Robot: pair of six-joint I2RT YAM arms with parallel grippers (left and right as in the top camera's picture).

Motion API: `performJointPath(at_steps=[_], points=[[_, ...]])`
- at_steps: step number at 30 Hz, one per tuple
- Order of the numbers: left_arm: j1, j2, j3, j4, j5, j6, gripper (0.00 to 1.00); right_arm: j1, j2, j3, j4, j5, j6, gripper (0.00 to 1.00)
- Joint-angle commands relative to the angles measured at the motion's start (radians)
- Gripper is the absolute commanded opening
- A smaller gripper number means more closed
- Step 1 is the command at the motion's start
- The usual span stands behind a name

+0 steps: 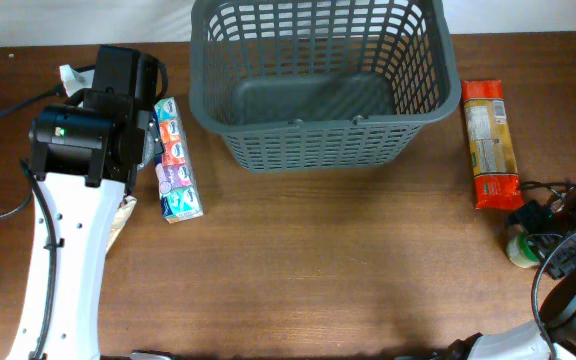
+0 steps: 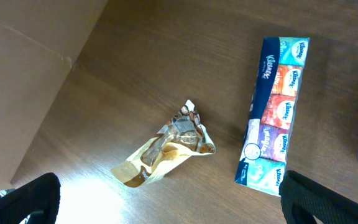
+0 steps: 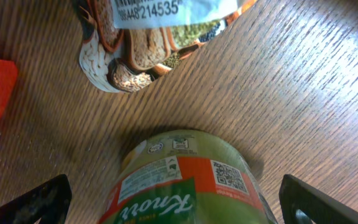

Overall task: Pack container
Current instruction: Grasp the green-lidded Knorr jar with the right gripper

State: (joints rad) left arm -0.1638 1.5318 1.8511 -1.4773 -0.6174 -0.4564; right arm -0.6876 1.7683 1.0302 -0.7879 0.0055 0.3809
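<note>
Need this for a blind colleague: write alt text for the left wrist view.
A multipack of Kleenex pocket tissues lies flat on the brown wooden table, to the right of a crumpled tan wrapper at centre, the two apart. The left tool hangs open above them, its dark fingers in the bottom corners, holding nothing.

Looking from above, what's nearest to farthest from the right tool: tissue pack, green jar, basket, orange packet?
From the right tool:
1. The green jar, right beside it, near the table's right edge.
2. The orange packet, just beyond the jar.
3. The basket, top middle.
4. The tissue pack, far left.
</note>
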Motion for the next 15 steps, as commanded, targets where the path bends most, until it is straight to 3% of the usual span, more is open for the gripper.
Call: performJointPath(at_steps=[1,8,10,15], points=[[0.004,0.007,-0.002,-0.004,0.0,0.002,1.0,0.0,0.013,-0.004,0.016,-0.006,-0.007,0.99],[0.004,0.007,-0.002,-0.005,0.001,0.002,1.0,0.0,0.013,-0.004,0.011,-0.006,-0.007,1.0],[0.004,0.007,-0.002,-0.005,0.001,0.002,1.0,0.0,0.013,-0.004,0.007,-0.006,-0.007,0.91],[0.004,0.007,-0.002,-0.004,0.0,0.002,1.0,0.0,0.013,-0.004,-0.006,-0.006,-0.006,0.59]])
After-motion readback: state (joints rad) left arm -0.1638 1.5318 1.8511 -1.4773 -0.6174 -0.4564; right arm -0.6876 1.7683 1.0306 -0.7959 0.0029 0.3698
